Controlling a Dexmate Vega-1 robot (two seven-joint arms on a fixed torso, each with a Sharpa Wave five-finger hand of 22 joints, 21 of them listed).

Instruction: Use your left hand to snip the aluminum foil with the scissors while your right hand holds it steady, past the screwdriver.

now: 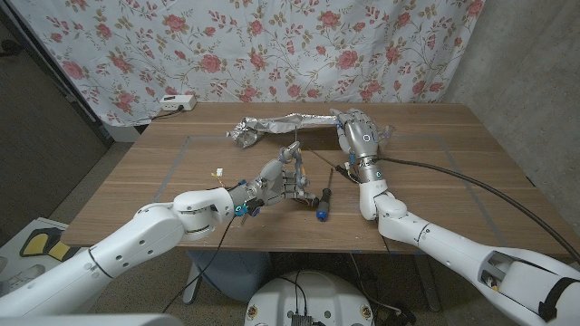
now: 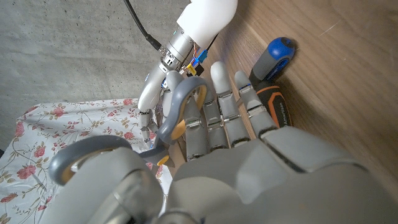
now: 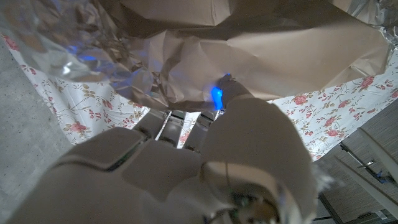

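Currently, foil: aluminum foil (image 1: 290, 125) is held up crumpled in a long strip over the far part of the surface (image 1: 181, 172), its crinkled sheet also showing close up in the right wrist view (image 3: 249, 56).
Right robot hand: right robot hand (image 1: 359, 134) is holding up the foil's right end, fingers closed over it and gripping it.
Scissors: scissors (image 1: 292, 156) are sitting in the left robot hand (image 1: 272, 181), blades pointing up toward the foil but apart from it; grey handle loops (image 2: 180, 106) are showing around the fingers in the left wrist view.
Left robot hand: gripping the scissors, near the middle of the surface.
Screwdriver: screwdriver (image 1: 323, 197), blue-and-black handle (image 2: 273, 62), is lying on the surface just beside the left robot hand, between the two arms.
Background: flowered cloth (image 1: 272, 45) is hanging behind the surface.
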